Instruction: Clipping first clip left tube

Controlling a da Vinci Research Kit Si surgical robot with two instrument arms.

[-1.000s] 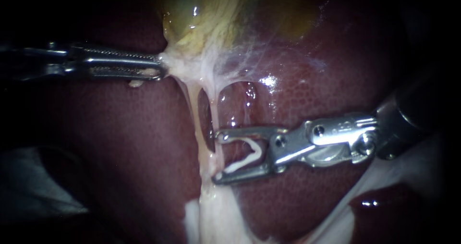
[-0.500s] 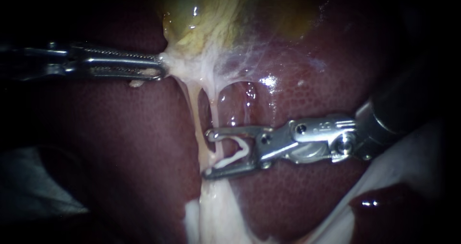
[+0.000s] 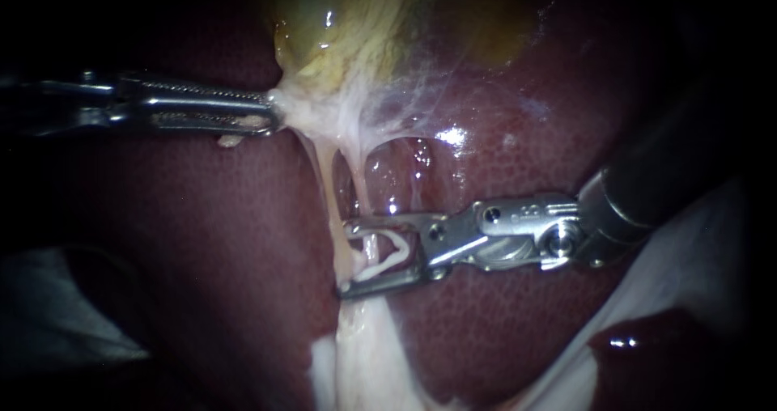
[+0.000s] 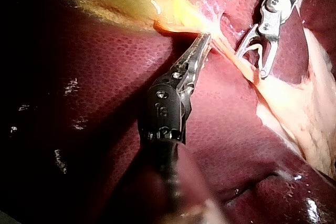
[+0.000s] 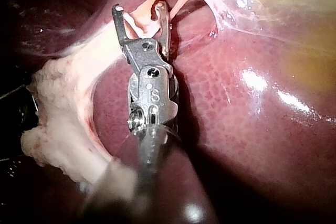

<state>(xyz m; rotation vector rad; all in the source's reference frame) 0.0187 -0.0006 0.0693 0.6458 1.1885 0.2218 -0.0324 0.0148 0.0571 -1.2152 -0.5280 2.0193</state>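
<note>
Placement: L steel instrument [image 3: 273,110] jaws clamp whitish tissue [image 3: 306,108]; R steel instrument [image 3: 346,259] jaws carry white V-clip [image 3: 387,264] at pale left tube [image 3: 328,192]; next seat fully, squeeze

Polished metal right instrument [image 3: 348,259], smooth white clip [image 3: 388,259], wet glossy liver [image 3: 243,241].

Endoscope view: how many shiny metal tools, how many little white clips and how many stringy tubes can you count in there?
Instruments: 2, the left instrument and the right instrument
Clips: 1, the white clip carried by the right instrument
Tubes: 2, the left tube and the right tube
Total: 5
</note>
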